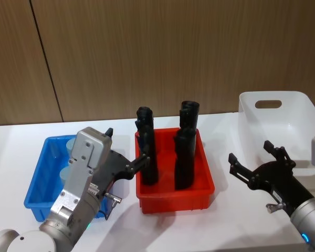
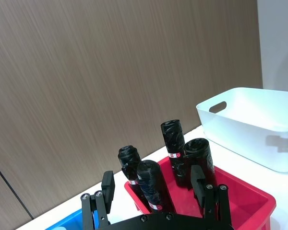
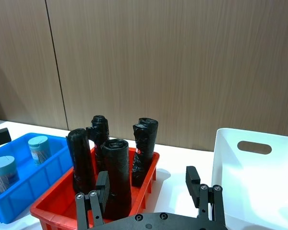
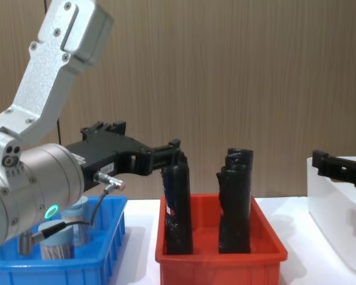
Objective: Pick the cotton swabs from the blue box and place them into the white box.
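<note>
The blue box [image 1: 35, 181] stands at the table's left, and my left arm covers much of it. Two cotton swabs jars with pale lids [image 3: 38, 148] [image 3: 3, 172] stand inside; one peeks out beside the arm [image 1: 69, 148] [image 4: 56, 244]. My left gripper [image 1: 126, 145] [image 2: 153, 184] hangs open and empty above the blue box's right side, close to the red bin. At the far right is the white box [image 1: 299, 107] [image 3: 252, 191]. In front of the white box, near its left wall, my right gripper [image 1: 251, 153] [image 3: 147, 184] is open and empty.
A red bin [image 1: 205, 186] in the middle holds several tall black rolls [image 1: 147, 152], which rise between the two boxes. A wood-panelled wall closes the back. Bare white table lies in front of the bins.
</note>
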Controlling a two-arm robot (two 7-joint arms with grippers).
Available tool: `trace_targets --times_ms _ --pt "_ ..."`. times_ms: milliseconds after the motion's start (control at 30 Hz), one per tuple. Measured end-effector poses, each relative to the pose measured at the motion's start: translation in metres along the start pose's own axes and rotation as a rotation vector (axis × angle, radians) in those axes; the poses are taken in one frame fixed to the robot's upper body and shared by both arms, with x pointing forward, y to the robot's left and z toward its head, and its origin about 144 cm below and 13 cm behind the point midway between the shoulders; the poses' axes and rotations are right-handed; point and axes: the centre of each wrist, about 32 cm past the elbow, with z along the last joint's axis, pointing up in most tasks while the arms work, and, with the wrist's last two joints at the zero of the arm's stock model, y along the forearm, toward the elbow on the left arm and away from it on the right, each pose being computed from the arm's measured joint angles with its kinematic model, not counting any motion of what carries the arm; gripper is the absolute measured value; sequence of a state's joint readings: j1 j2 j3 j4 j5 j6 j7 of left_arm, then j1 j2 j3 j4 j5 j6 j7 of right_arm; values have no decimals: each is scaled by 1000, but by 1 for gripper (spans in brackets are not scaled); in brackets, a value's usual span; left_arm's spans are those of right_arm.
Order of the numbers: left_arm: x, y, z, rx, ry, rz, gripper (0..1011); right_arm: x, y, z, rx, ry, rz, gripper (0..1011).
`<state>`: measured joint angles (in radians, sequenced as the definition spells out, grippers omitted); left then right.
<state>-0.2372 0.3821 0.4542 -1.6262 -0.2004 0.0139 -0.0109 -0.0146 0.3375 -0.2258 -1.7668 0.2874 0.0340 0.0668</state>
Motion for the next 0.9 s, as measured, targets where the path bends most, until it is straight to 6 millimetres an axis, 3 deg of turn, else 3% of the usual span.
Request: trace_targets --times_ms 900 --pt "0 0 0 0 0 0 1004 0 0 0 0 0 0 1001"
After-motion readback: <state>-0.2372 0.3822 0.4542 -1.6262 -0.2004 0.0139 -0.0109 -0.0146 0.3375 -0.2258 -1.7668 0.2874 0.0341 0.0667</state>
